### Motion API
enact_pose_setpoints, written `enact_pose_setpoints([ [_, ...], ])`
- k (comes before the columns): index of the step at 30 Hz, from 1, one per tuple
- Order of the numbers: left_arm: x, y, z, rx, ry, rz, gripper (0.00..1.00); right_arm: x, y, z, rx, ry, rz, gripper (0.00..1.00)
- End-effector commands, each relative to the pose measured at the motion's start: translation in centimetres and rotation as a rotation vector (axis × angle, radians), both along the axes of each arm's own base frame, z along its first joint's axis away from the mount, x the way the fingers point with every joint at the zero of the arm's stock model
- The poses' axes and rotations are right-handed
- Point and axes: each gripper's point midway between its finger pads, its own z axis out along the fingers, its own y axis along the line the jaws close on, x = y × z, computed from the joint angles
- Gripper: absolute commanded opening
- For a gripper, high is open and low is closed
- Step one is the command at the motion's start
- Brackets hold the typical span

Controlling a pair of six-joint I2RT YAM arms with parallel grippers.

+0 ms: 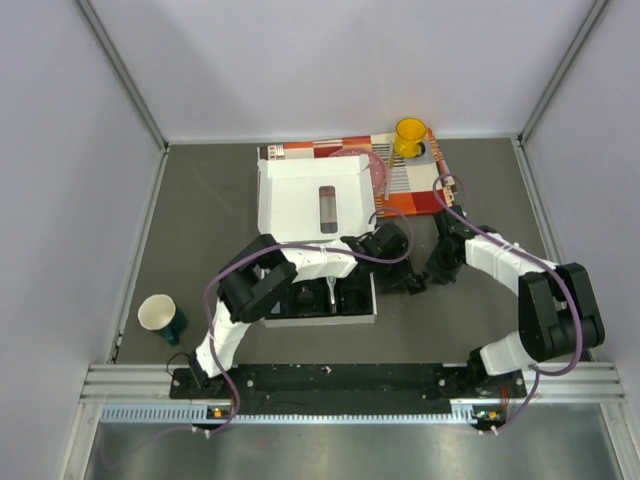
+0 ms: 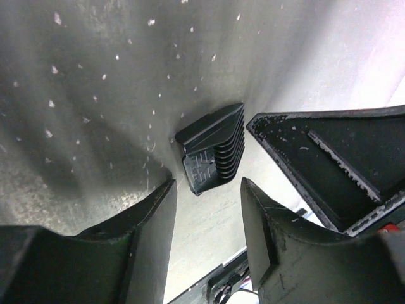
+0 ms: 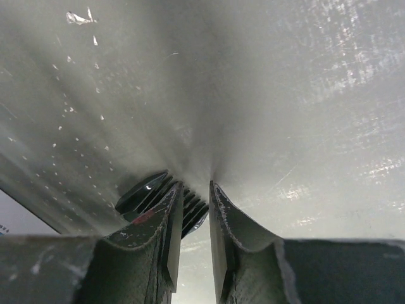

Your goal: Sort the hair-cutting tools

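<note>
grey tabletop (image 2: 95, 95) bears a black guard comb (image 2: 212, 149), its embossed marking illegible.

You have little room just right of the white box (image 1: 300, 200), where both grippers crowd one patch of table (image 1: 490, 170). A guard comb (image 2: 212, 149) lies just ahead of the left gripper (image 2: 207, 190), whose fingers stand apart with nothing between them. The right gripper (image 3: 196, 190) sits close against the comb, its fingers only a narrow slot apart. The left arm (image 1: 300, 265) lies across the near half of the box. At the back right, an orange striped sheet (image 1: 415, 190) and a yellow cup (image 1: 410, 137) take up the corner. On the left, only a green mug (image 1: 160, 318) stands on bare table.
</note>
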Motion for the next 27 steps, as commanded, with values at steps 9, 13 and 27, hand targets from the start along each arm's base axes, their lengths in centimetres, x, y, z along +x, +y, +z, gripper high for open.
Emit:
enact_pose_setpoints([
  [9,1.3,0.6,-2.9,0.031,-0.023,0.062,0.41,0.9,0.6,-0.3,0.035,-0.009,0.007,0.22],
  [13,1.7,0.3,-2.3,0.016,-0.047,0.059,0.33,0.7,0.7,-0.5,0.040,-0.003,0.009,0.22],
  [27,2.4,-1.1,0.9,-0.076,-0.161,-0.013,0.03,0.9,1.1,0.6,0.071,-0.027,0.013,0.22],
])
